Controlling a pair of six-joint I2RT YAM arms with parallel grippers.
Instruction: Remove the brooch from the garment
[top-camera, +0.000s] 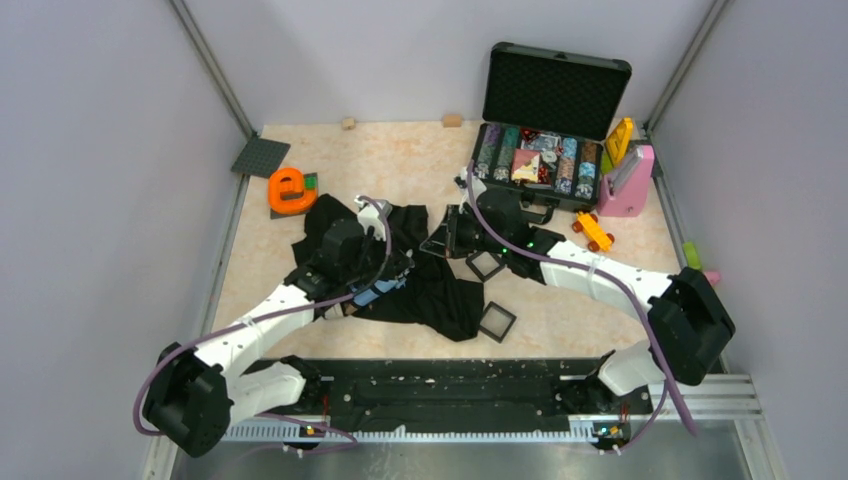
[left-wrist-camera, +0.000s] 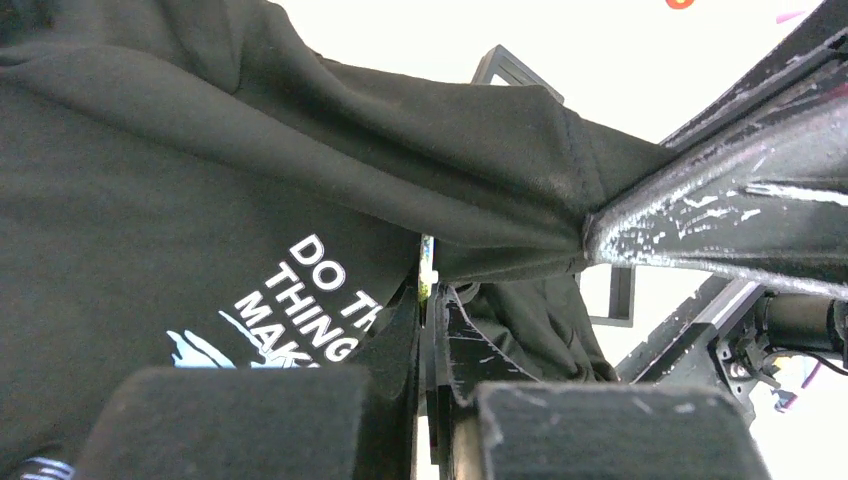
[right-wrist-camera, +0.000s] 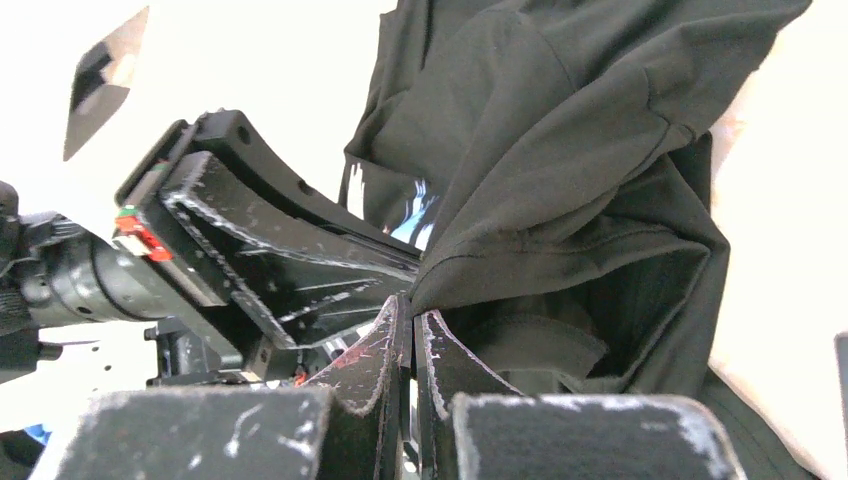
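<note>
left gripper (left-wrist-camera: 427, 290): jaws were closed to a hairline gap, tips buried in cloth; the brooch showed edge-on at the tips.
right gripper (right-wrist-camera: 412, 320): jaws were pinched on a fold of the garment (top-camera: 440, 295), which pulled taut into a ridge from my tips.
garment location: lay crumpled mid-table (top-camera: 400, 160) between my two arms, with the white print (left-wrist-camera: 300, 300) facing my left wrist.
brooch location: visible in the left wrist view as a small, bright, thin piece seen edge-on at my left fingertips.
garment handling: soft, limp and light; it would bunch and drag along, so one gripper had to hold it down.
brooch handling: judged small, rigid and light, likely slippery; best pinched by the rim, and easy to drop.
risk: tugging could snag or tear the cloth.
</note>
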